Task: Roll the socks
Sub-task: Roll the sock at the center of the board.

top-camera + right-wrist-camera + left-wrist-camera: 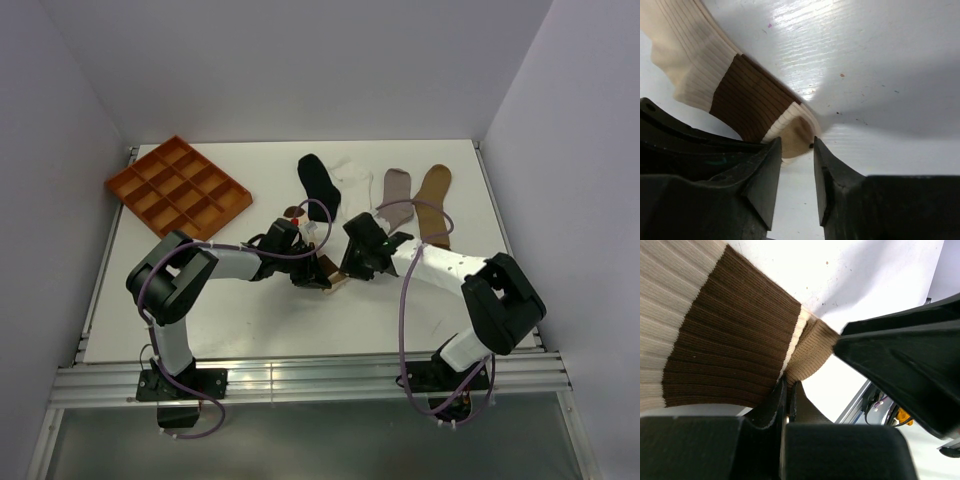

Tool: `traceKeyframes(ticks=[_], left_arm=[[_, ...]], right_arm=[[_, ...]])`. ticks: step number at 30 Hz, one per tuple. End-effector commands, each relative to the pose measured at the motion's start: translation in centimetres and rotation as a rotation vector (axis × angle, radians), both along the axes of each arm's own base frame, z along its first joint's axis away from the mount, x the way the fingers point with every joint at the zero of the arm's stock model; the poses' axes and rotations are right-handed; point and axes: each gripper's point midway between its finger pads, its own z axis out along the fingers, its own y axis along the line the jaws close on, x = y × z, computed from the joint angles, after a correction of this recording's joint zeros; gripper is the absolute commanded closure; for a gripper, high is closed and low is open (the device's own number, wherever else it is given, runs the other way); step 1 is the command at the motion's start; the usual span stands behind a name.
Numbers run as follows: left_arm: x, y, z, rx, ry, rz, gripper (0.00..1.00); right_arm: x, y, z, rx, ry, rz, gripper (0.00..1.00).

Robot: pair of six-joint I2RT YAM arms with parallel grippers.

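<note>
White tabletop (300,320) fills the overhead view, and we've got the orange compartment tray (178,187) sitting near its far left corner. Along the far side lie four socks in a row: the black sock (318,180), the white sock (352,182) touching it, then the grey sock (397,195) and the tan sock (434,205) side by side. At the centre, both arms meet over the cream sock with brown bands (730,340). We see the left gripper (785,390) pinched tight on the lower edge of its brown band, right beside the sock's tan end. The right gripper (796,144) holds nothing. Its jaws stand a little apart with a strip of table showing between them, and the tips are just at that tan end.
</note>
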Motion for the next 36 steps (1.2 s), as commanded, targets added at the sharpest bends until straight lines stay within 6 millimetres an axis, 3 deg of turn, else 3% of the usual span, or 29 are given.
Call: traceKeyframes(ticks=[1, 2, 6, 15, 22, 31, 36], left_arm=[[-1.4, 3.1, -4.1, 0.184, 0.077, 0.044, 1.00], [-1.5, 3.1, -4.1, 0.181, 0.079, 0.043, 1.00], [-1.4, 2.9, -4.2, 0.184, 0.081, 0.042, 1.00], [-1.5, 2.6, -4.3, 0.176, 0.080, 0.030, 1.00], [-1.6, 2.6, -4.3, 0.174, 0.076, 0.026, 1.00], [-1.7, 2.7, -4.3, 0.175, 0.076, 0.028, 1.00], [-1.5, 2.7, -4.1, 0.178, 0.057, 0.032, 1.00]], right_arm=[[0.4, -1.7, 2.0, -0.073, -0.034, -0.020, 0.59], [0.3, -1.7, 1.9, -0.067, -0.027, -0.036, 0.52], [-0.1, -1.6, 1.4, -0.041, -0.003, -0.084, 0.48], [0.3, 0.3, 0.9, 0.022, 0.018, -0.152, 0.50], [0.1, 0.5, -0.7, 0.000, 0.059, -0.168, 0.54], [0.3, 0.3, -1.5, -0.028, 0.065, -0.169, 0.69], [0.2, 0.2, -2.0, -0.071, 0.089, -0.133, 0.95]])
